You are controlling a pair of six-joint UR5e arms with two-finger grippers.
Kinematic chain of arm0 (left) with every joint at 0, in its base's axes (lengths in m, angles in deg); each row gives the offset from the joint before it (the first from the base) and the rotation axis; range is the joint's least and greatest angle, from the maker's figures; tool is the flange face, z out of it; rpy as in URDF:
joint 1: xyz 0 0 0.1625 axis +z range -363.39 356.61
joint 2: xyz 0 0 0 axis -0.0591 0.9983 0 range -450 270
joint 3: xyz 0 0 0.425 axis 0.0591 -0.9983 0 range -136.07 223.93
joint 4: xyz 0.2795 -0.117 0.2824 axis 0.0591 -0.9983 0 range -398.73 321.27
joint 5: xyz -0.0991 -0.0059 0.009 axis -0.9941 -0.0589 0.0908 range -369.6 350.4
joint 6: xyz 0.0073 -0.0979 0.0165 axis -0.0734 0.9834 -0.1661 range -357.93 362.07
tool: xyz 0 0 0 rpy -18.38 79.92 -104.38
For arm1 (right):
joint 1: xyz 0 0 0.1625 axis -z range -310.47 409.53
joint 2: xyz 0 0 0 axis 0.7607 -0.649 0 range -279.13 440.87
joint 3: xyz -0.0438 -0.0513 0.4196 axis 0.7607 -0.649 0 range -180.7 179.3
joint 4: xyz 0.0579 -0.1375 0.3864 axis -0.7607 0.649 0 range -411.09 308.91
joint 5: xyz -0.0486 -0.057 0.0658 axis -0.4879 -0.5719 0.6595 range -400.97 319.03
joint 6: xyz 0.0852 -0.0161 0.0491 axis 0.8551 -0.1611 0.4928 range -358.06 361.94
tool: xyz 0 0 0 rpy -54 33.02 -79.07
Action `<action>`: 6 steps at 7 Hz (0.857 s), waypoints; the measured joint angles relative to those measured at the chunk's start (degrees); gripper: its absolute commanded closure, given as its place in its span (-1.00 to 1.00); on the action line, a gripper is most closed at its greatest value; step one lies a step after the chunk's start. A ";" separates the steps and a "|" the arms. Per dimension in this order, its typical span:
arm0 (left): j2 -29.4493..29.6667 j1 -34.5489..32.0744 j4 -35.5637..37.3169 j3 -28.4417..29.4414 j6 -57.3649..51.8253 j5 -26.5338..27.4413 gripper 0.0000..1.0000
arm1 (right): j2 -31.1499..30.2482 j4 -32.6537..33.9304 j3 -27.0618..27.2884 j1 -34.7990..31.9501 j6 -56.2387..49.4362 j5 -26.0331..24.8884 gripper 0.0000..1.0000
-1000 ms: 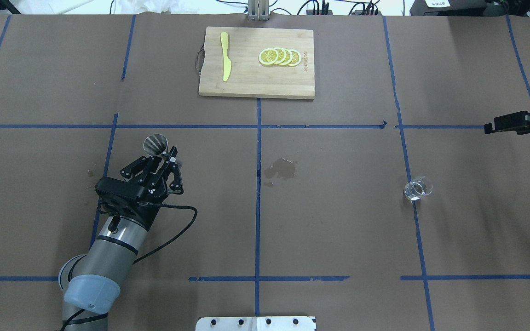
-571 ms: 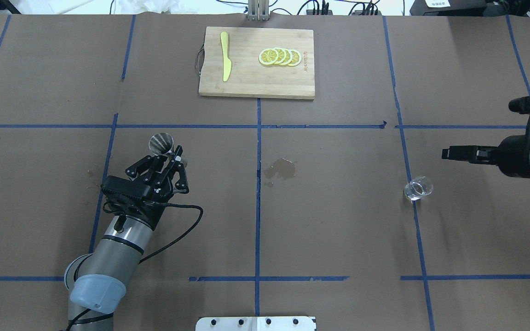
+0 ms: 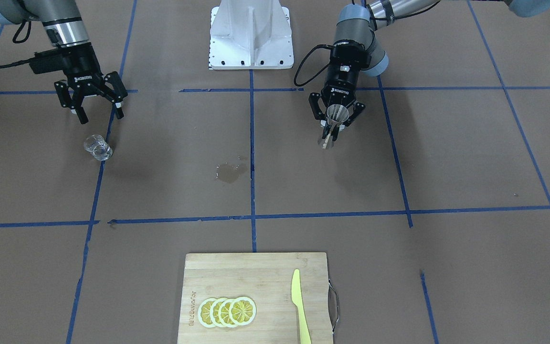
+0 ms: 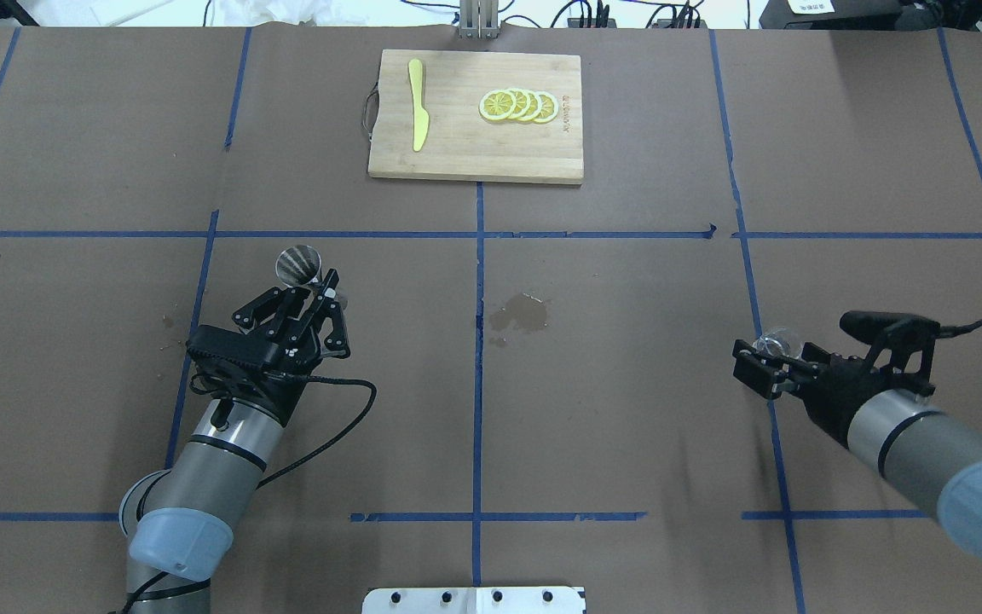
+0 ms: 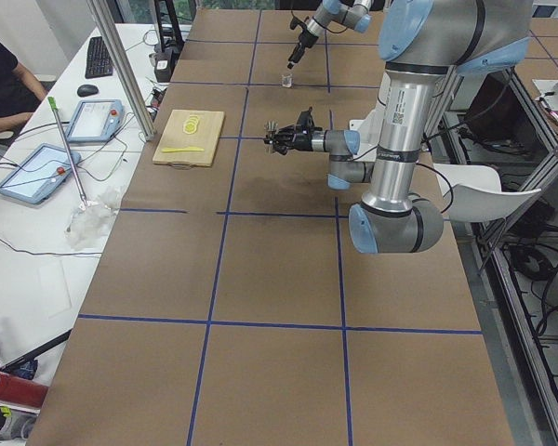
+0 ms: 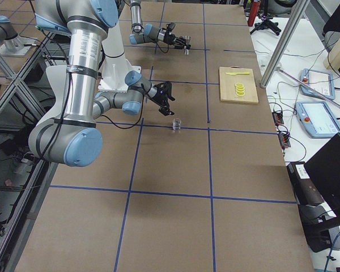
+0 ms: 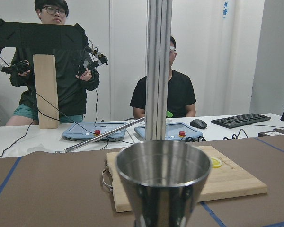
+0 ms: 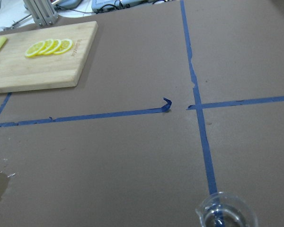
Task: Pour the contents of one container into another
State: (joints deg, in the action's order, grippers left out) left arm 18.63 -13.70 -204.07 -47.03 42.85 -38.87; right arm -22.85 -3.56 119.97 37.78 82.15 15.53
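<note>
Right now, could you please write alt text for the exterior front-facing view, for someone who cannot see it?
The left gripper holds a steel jigger at right; at left, the open right gripper hovers near a clear glass cup on the brown table.

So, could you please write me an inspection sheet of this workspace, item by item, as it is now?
Surface: table under brown paper with blue tape lines; one wet stain near the centre.
Job's things: glass cup upright on the table; jigger upright in the left gripper.
Clutter: cutting board with lemon slices and yellow knife.
Grippers: left shut on the jigger; right gripper open near the cup, not gripping it.
Cables: black cable loops from the left wrist.
Surroundings: two people at a desk beyond the table.
</note>
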 measured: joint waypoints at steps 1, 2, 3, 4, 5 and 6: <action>0.00 -0.03 0.04 0.00 0.00 0.00 1.00 | -0.54 0.41 -0.80 5.11 1.27 -9.02 -1.00; 0.03 -0.08 0.08 0.00 0.00 0.00 1.00 | -0.75 0.64 -3.20 8.16 2.05 -16.62 -1.00; 0.06 -0.11 0.10 0.00 0.00 0.00 1.00 | -0.64 0.61 -6.24 9.97 2.53 -22.83 -1.00; 0.08 -0.13 0.11 0.00 0.00 0.00 1.00 | -0.43 0.35 -8.69 10.96 3.89 -27.49 -1.00; 0.08 -0.14 0.11 -0.03 0.00 0.00 1.00 | 0.03 0.15 -10.96 11.67 5.75 -31.35 -0.99; 0.12 -0.14 0.11 -0.10 0.00 0.00 1.00 | 1.21 0.06 -13.66 12.35 6.68 -34.79 -0.99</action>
State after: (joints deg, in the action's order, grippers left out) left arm 18.75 -13.85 -203.96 -47.13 42.85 -38.87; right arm -21.64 -3.50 106.31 50.13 88.83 -19.26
